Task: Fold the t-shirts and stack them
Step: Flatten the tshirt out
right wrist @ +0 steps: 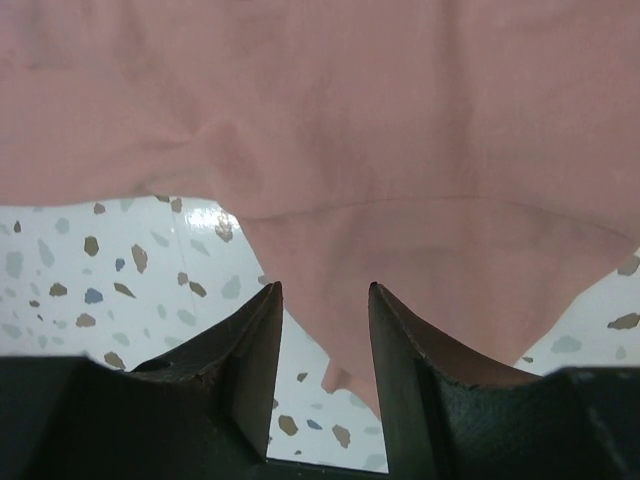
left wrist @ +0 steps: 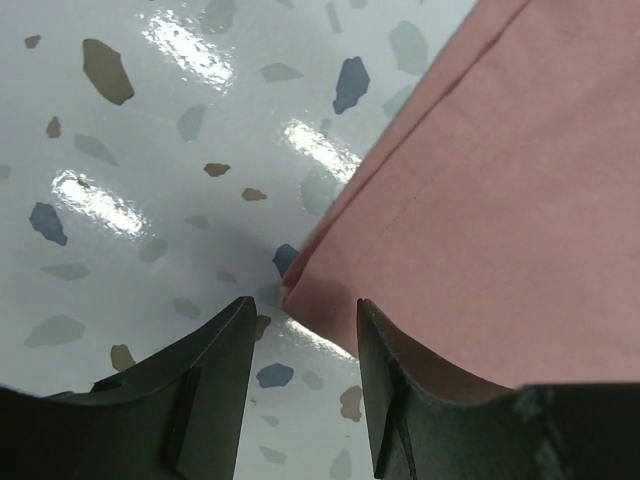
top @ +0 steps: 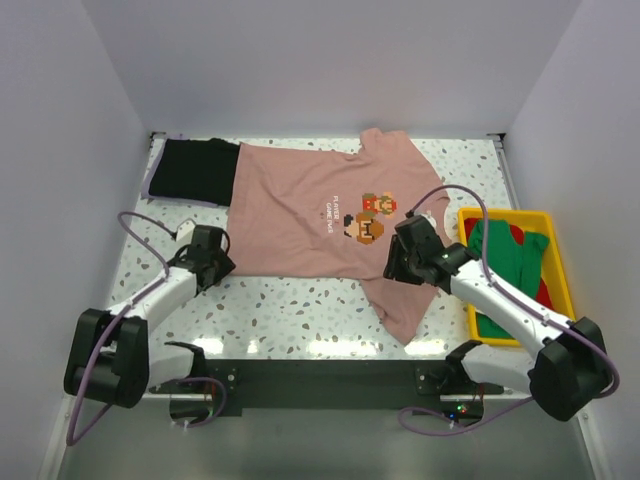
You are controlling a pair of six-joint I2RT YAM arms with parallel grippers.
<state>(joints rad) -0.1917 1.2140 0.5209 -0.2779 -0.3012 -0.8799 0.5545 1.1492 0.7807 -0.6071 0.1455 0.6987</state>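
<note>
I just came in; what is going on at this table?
The robot is handling a pink t-shirt spread flat on the speckled table. Its left end effector is open at the shirt's near hem corner, and its right end effector is open over the near sleeve; neither grips cloth yet. A black t-shirt lies at the far left. A green shirt and a red shirt sit in the yellow bin.
</note>
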